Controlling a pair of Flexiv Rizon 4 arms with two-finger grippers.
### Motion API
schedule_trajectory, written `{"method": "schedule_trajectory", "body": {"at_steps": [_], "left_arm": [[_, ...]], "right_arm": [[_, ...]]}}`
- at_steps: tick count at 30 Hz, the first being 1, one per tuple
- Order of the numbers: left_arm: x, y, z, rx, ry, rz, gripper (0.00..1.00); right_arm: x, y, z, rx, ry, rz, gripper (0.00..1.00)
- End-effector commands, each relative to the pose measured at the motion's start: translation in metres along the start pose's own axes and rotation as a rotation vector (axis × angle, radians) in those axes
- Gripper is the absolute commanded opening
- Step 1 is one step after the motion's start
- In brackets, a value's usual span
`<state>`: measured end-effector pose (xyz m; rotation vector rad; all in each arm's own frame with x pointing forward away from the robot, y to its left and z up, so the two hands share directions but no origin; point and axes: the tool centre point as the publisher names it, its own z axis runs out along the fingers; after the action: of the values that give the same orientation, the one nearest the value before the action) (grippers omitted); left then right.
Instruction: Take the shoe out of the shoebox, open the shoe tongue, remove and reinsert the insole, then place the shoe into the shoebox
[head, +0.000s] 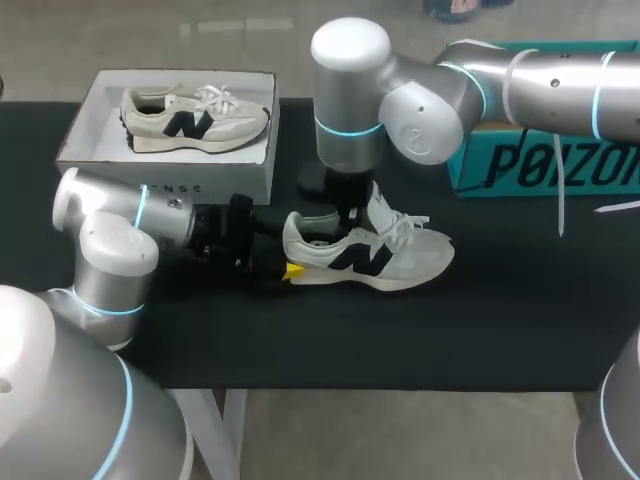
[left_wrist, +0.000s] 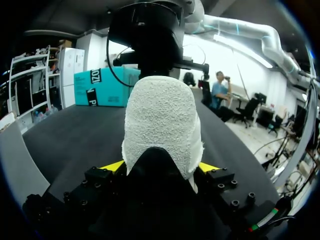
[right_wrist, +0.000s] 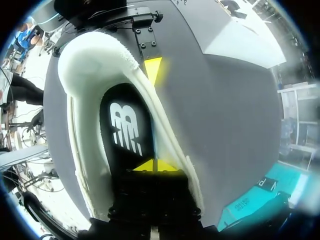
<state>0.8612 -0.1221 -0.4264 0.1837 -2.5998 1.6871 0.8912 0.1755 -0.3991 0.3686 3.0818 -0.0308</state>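
Currently the shoe (head: 372, 257) you are working on stands upright on its sole near the middle of the black table (head: 500, 320), out of the shoebox (head: 240, 182), with its heel turned toward your left arm and its toe toward the right side of the head view. Your left gripper (head: 288, 263) lies low along the table and is clamped on the heel: in the left wrist view the white, fuzzy heel fills the space between the two yellow fingertips (left_wrist: 114, 165), one pressed against each side. Your right arm comes in from the upper right and bends straight down, so your right gripper (head: 347, 212) hangs over the shoe's opening, just beside the raised tongue (head: 381, 203). From the right wrist view you look down into the shoe, where the black insole (right_wrist: 125, 131) with its white mark lies flat inside against the pale lining. The right gripper's two yellow tips are pressed together with only a thin seam between them, and they sit at the front of the shoe's opening. You cannot tell from these views whether a thin edge of the insole is caught between them. The shoebox sits at the table's far left corner, well apart from the shoe, and a second shoe (head: 195, 118) stands on its sole in it. A teal box (head: 545, 165) stands at the far right, behind your right arm.
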Motion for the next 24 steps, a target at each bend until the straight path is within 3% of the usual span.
{"method": "schedule_trajectory", "body": {"at_steps": [1, 2, 6, 8, 15, 24], "left_arm": [[0.000, 0.002, 0.002, 0.000, 0.000, 0.000, 0.00], [0.000, 0.002, 0.002, 0.000, 0.000, 0.000, 0.00], [0.000, 0.002, 0.002, 0.000, 0.000, 0.000, 0.00], [0.000, 0.002, 0.002, 0.000, 0.000, 0.000, 0.00], [0.000, 0.002, 0.002, 0.000, 0.000, 0.000, 0.00], [0.000, 0.002, 0.002, 0.000, 0.000, 0.000, 0.00]], "right_arm": [[-0.001, 0.000, 0.011, -0.004, 0.009, 0.012, 0.07], [-0.001, 0.000, 0.011, -0.004, 0.011, 0.015, 0.07], [-0.002, -0.007, 0.015, 0.001, 0.014, 0.031, 0.25], [-0.004, -0.009, 0.015, 0.001, 0.012, 0.039, 0.29], [-0.005, -0.006, 0.027, 0.016, 0.034, 0.029, 0.36], [0.018, -0.014, 0.053, 0.031, 0.140, 0.020, 0.40]]}}
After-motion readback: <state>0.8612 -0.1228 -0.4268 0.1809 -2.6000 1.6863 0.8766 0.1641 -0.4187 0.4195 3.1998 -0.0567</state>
